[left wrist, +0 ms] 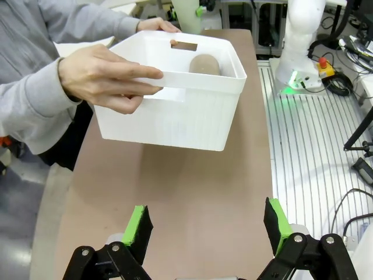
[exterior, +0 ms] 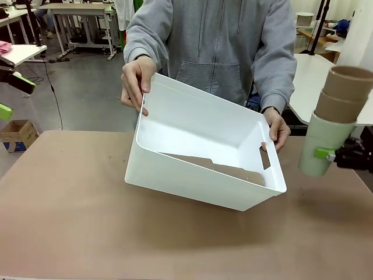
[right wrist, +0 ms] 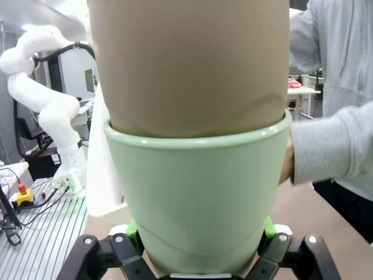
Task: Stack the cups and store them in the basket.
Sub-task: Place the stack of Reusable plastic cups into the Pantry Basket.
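Cups [exterior: 335,119] — tan ones nested in a pale green one — are clamped by the right gripper [exterior: 333,155], held beside the basket [exterior: 192,169], which is tilted by the person's hands [exterior: 137,81], seemingly to receive them — left gripper [left wrist: 210,227] is kept wide open, empty.

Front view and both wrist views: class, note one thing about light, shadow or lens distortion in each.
Front view: even overhead light; the tilted basket casts a soft shadow on the table. Left wrist view: wide-angle bending of the table edges; a green glow at the far arm's base. Right wrist view: the green cup sits so near the lens that it bulges, with bright background at upper left.
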Robot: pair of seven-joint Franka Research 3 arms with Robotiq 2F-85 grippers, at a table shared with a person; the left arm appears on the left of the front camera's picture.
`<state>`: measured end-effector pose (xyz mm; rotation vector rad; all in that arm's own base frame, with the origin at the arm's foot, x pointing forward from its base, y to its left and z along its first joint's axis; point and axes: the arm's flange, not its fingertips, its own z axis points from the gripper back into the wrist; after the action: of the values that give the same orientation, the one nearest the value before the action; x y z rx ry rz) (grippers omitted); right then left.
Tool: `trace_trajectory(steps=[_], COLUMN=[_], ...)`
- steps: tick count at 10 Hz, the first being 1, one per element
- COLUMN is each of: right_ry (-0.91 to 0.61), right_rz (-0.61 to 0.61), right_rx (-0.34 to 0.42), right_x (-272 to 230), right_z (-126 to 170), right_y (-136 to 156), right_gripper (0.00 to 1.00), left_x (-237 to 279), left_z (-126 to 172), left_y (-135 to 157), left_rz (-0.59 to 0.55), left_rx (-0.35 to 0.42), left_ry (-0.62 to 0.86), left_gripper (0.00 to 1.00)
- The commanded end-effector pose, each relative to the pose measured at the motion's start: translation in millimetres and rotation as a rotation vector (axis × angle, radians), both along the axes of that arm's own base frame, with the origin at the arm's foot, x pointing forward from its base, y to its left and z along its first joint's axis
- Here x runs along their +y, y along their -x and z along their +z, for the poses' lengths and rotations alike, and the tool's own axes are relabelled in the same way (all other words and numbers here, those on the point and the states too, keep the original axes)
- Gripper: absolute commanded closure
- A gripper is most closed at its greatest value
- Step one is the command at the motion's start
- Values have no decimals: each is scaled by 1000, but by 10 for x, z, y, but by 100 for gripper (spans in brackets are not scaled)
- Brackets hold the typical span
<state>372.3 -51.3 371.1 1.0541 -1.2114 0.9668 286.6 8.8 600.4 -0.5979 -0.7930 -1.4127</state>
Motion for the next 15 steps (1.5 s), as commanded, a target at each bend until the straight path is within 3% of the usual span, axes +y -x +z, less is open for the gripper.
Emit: trace_trajectory(steps=[1,5,7,11,15], right_ry=[77,343,456,713,905], right_rz=[-46,-86,-103,-111,-104], right_rx=[42,64,74,85,76], right_x=[398,1173,1537,2074,2547], right_z=[695,1496,1633,1542,1165], right_y=[126,167,140,59,-53], right_gripper=[15,15,15,15,15], left_x=[-3,-3,-3,-3,-3], left_z=[26,26,26,26,26], left_y=[-5,-5,-5,-5,-5], left_rz=[-4,-4,-4,-4,-4], left_rx=[4,4,4,4,4], left_ry=[11,11,11,11,11], left_gripper=[0,0,0,0,0])
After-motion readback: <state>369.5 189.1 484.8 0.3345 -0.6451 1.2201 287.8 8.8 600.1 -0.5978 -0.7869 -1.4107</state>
